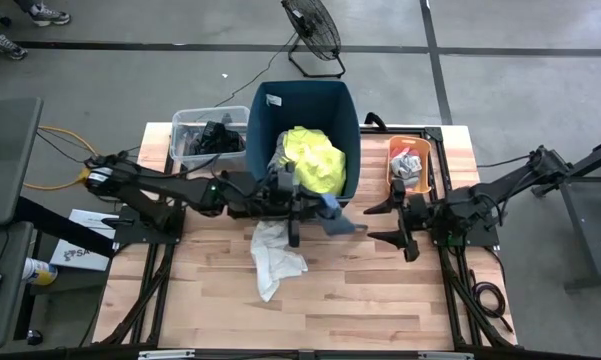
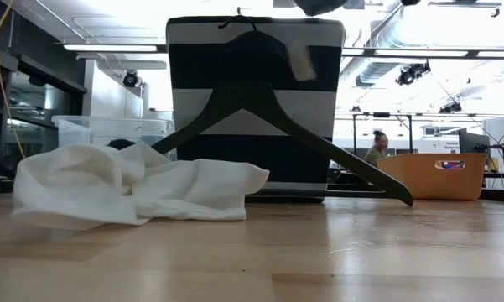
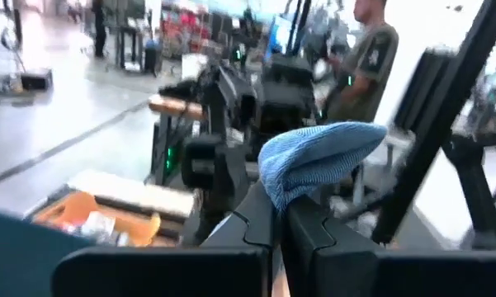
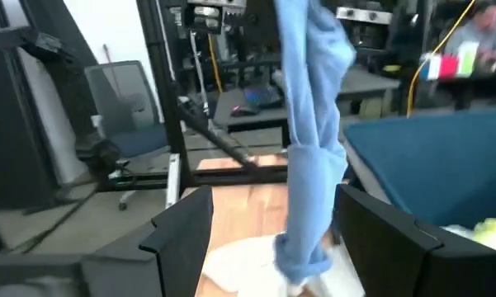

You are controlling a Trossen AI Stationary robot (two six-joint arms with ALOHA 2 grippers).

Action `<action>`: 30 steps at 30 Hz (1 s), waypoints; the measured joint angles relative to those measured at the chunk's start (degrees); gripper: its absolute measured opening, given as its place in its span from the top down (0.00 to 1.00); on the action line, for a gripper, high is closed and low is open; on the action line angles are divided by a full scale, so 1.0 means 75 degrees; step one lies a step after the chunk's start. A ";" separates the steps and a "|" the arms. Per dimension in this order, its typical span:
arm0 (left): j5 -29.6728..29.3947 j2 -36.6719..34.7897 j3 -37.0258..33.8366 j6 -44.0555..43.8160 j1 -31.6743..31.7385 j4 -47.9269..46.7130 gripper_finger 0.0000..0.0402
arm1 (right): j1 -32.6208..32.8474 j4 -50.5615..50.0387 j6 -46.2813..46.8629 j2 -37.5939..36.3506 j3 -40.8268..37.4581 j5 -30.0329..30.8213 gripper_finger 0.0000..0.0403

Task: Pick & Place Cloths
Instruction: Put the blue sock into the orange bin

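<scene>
My left gripper [image 1: 306, 206] is in front of the tall dark-blue bin [image 1: 270, 108], shut on a light-blue cloth [image 1: 332, 212]. The cloth also hangs in the right wrist view [image 4: 314, 148]. A neon-yellow shirt [image 1: 315, 160] lies in the bin. A white garment [image 1: 275, 255] lies crumpled on the table below the left gripper, and the low view shows it too [image 2: 134, 184]. My right gripper [image 1: 386, 222] is open, right of the blue cloth and facing it, touching nothing. My left gripper pinches the light-blue cloth between its two fingers [image 3: 314, 235], reaching about level from the table's left. A bunched fold [image 3: 318, 153] bulges out past the fingertips. The rest hangs below the fingers, its lower end [image 4: 301, 260] clear of the table, over the white garment.
A clear tub with black clothes [image 1: 208, 140] stands left of the bin. An orange tub [image 1: 410, 165] holding small grey and white pieces stands right of it. A black hanger shape [image 2: 268, 109] shows before the bin in the low view. The near half of the wooden table [image 1: 380, 300] is bare but for the white garment. A person [image 3: 371, 49] stands beyond the table.
</scene>
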 joint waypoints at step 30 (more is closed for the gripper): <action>0.0656 0.0359 0.0000 -0.0075 0.0267 0.1006 1.00 | -0.0720 0.4664 -0.1691 0.3190 0.0000 0.0825 0.41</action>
